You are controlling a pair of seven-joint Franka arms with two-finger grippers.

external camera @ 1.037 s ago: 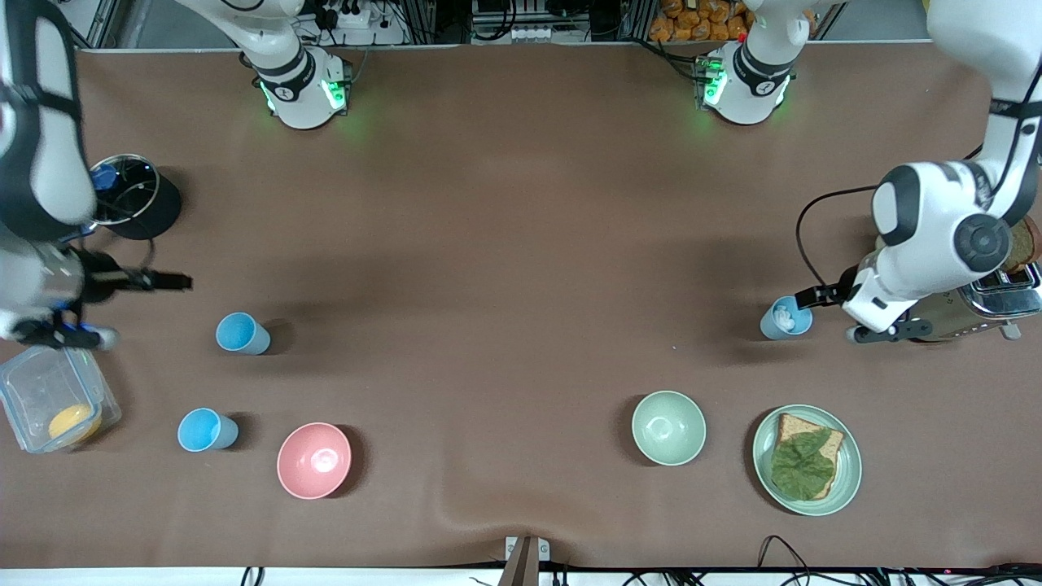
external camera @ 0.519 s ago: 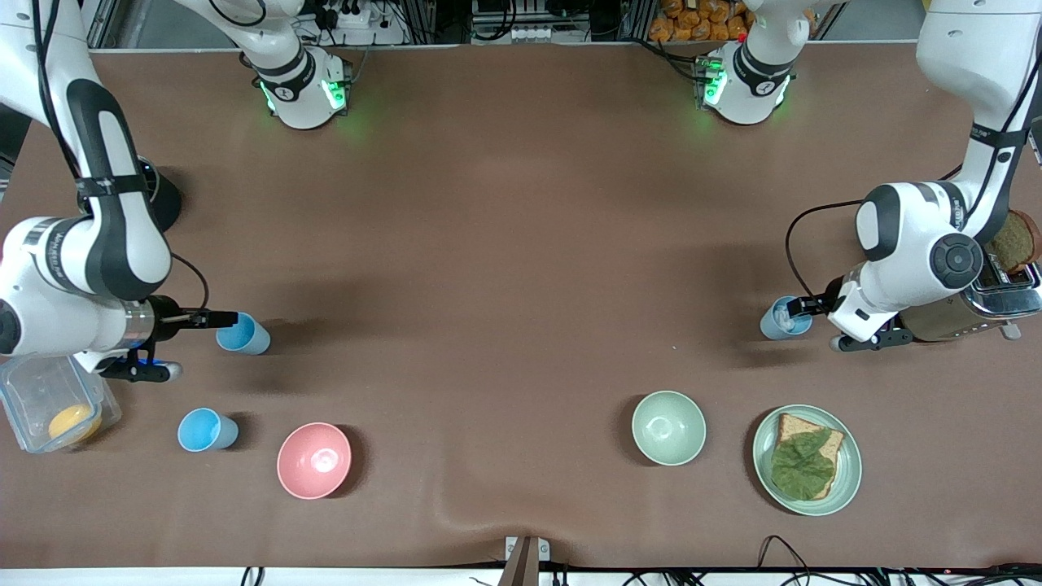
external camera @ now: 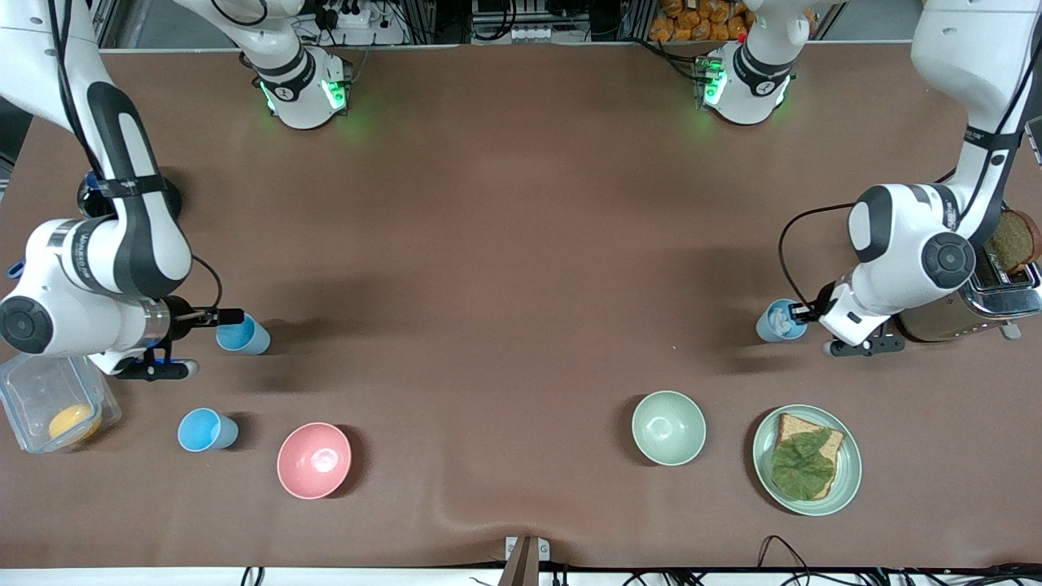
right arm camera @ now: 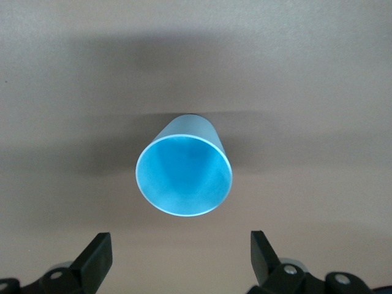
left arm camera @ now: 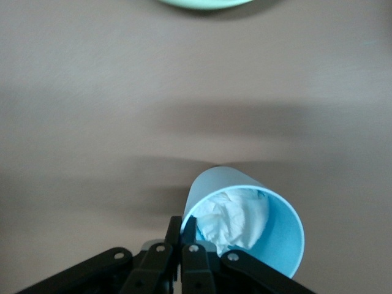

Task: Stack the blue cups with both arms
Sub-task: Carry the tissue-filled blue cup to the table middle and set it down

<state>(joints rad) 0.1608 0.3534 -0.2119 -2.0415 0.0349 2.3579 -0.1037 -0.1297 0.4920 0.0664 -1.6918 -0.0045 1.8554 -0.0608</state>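
Observation:
There are three blue cups. One cup (external camera: 780, 321) holds crumpled white paper (left arm camera: 236, 211) and stands beside the toaster. My left gripper (external camera: 802, 311) is shut on its rim, one finger inside and one outside, as the left wrist view shows (left arm camera: 182, 228). A second, empty cup (external camera: 244, 336) stands toward the right arm's end. My right gripper (external camera: 231, 317) is open just beside it, and in the right wrist view the cup (right arm camera: 184, 174) lies ahead of the spread fingers (right arm camera: 98, 260). The third cup (external camera: 207, 430) stands nearer the front camera, beside the pink bowl.
A pink bowl (external camera: 314, 460), a pale green bowl (external camera: 668, 427) and a green plate (external camera: 765, 480) with bread and lettuce stand near the front edge. A toaster (external camera: 977, 309) is under the left arm. A clear box (external camera: 32, 391) sits by the right arm.
My right arm swung in and brought its open gripper up to the empty cup. My left gripper moved onto the paper-filled cup's rim and shut; that cup shifted slightly.

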